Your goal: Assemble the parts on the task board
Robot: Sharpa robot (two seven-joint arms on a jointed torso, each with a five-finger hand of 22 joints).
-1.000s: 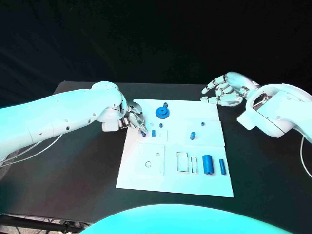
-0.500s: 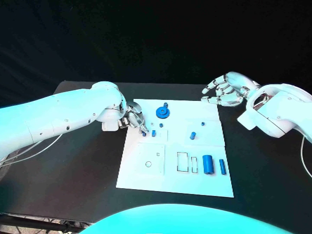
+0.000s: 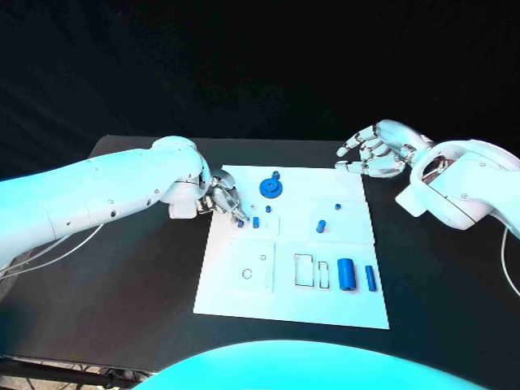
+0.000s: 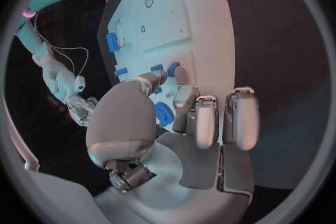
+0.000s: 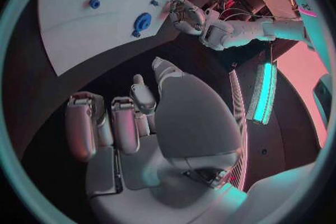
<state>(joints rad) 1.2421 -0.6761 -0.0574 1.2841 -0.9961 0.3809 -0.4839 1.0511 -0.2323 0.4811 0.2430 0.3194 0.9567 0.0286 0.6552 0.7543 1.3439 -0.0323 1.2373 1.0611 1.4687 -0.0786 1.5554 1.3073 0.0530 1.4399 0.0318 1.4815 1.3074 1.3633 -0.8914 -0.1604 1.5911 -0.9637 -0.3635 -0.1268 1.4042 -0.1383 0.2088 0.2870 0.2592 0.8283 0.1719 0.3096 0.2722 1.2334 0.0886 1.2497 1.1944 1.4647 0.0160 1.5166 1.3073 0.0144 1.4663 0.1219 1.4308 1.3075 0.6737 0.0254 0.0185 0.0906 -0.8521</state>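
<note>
Task board [image 3: 286,301] lies under left hand [image 3: 224,199] near a small blue part [image 3: 239,218]; right hand [image 3: 375,151] spread, holding nothing

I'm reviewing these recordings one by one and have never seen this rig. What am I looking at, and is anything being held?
This is a two-armed robot at a black table. The square picture looks down from its head; the two round ones come from cameras at each wrist, behind that hand. On the table lies the white task board, with small blue parts: a round disc, a cylinder, a slimmer bar and several small pegs. The left hand reaches over the board's edge, its fingers at a small blue peg; whether they grip it is unclear. The right hand hovers beyond the board's far corner, holding nothing.
</note>
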